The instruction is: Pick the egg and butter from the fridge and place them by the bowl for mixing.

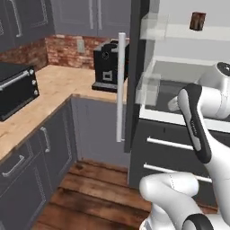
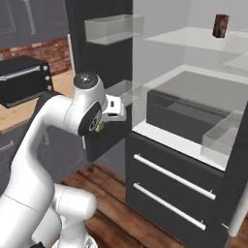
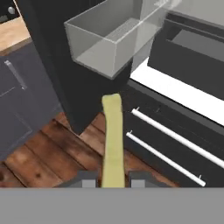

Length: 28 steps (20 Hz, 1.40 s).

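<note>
no brand, label or writing can be read on any surface. the butter (image 3: 113,140) is a thin, long, pale yellowish-green stick, plain and unmarked, running straight out from between the two dark finger tips (image 3: 87,180) in the hand view. the gripper (image 3: 113,183) is clamped on its near end, and the stick hangs in the air over the wooden floor (image 3: 39,157), in front of the open fridge (image 2: 193,160) and below a clear door bin (image 3: 103,39). in the right base view the white arm (image 2: 53,126) rises, bends at a dark joint and reaches toward the fridge, a sliver of the butter showing under the wrist. a small reddish-brown box (image 2: 220,25) stands on an upper shelf.
</note>
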### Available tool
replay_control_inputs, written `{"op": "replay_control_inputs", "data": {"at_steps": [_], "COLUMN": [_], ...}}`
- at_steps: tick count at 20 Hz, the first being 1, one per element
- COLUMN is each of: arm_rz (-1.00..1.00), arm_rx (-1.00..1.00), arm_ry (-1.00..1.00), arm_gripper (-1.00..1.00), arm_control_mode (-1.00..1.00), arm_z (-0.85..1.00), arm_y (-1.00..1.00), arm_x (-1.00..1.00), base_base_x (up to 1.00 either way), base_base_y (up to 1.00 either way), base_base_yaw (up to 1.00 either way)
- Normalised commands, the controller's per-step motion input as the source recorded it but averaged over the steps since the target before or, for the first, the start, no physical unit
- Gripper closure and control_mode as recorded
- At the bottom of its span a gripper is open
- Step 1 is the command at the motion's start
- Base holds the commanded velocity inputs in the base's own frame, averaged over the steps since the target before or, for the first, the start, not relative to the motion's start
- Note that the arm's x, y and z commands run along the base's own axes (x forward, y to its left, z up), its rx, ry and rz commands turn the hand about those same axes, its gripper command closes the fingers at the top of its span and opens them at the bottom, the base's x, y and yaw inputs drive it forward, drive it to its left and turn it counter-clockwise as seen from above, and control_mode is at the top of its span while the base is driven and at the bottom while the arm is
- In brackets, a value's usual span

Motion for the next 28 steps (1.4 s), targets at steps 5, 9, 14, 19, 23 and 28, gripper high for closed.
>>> {"op": "replay_control_inputs", "data": {"at_steps": [5, 9, 14, 19, 23, 28], "arm_rz": [0.00, 0.00, 0.00, 0.00, 0.00, 0.00], "arm_rx": [0.00, 0.00, 0.00, 0.00, 0.00, 0.00], "arm_ry": [0.00, 0.00, 0.00, 0.00, 0.00, 0.00], "arm_gripper": [1.00, 1.00, 1.00, 1.00, 1.00, 1.00], "arm_control_mode": [1.00, 1.00, 1.00, 1.00, 1.00, 1.00], "arm_z": [0.00, 0.00, 0.00, 0.00, 0.00, 0.00], "arm_y": [0.00, 0.00, 0.00, 0.00, 0.00, 0.00], "arm_x": [0.00, 0.00, 0.00, 0.00, 0.00, 0.00], "base_base_x": [-0.36, -0.45, -0.29, -0.12, -0.01, 0.24], "base_base_y": [-0.10, -0.13, -0.03, 0.00, 0.03, 0.06], "base_base_yaw": [0.88, 0.80, 0.84, 0.86, 0.83, 0.42]}}
